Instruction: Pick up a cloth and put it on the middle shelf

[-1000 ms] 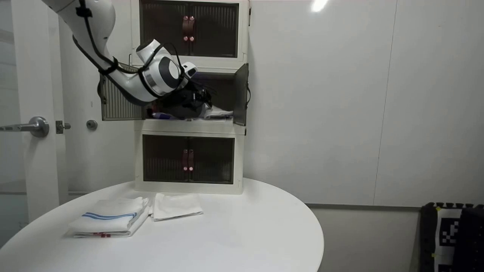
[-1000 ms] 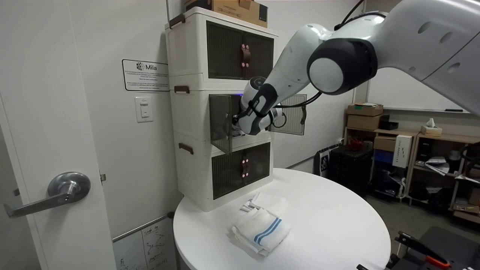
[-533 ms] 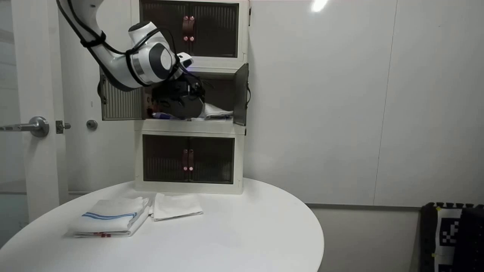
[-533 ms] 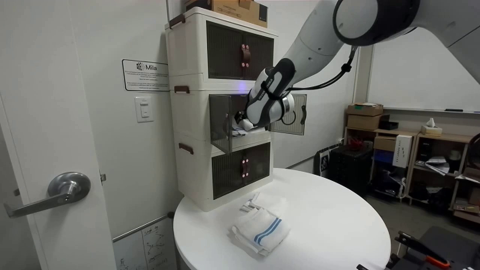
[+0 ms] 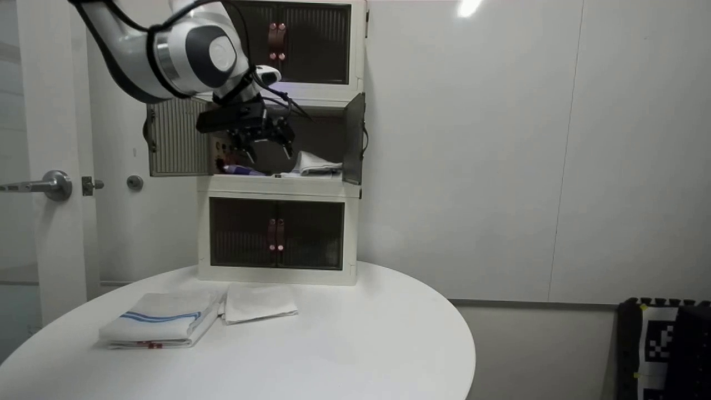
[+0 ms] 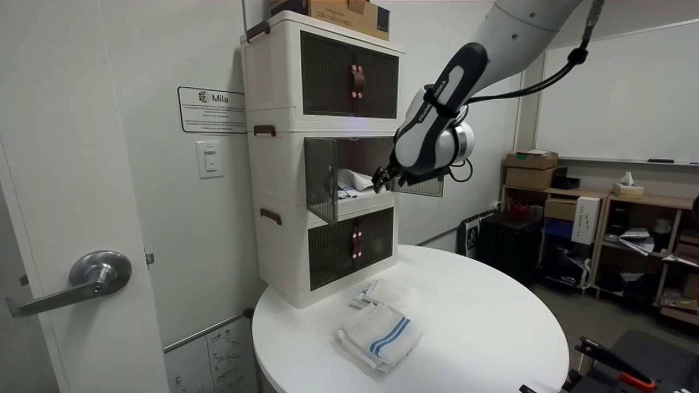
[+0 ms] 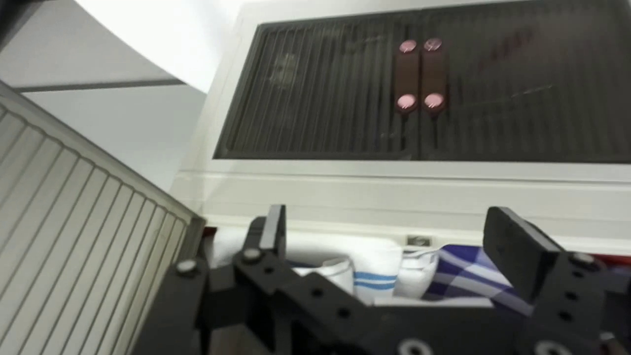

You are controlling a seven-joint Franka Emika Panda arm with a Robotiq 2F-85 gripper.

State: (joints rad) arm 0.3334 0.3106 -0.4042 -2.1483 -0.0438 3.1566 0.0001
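Note:
A crumpled white cloth lies on the right of the middle shelf, between its open doors. It also shows in an exterior view and in the wrist view, with blue stripes. A purple patterned cloth lies beside it; its purple end shows at the shelf's left. My gripper is open and empty in front of the middle shelf, apart from the cloths; its jaws stand wide apart. On the table lie a folded blue-striped cloth stack and a plain white folded cloth.
The middle shelf's doors stand open, one at the left and one at the right. Closed doors are above and below. The cabinet stands on a round white table. A door handle is nearby.
My gripper has backed out of the middle shelf, away from the cabinet. The white cloth stays on the shelf and is now less covered by the arm.

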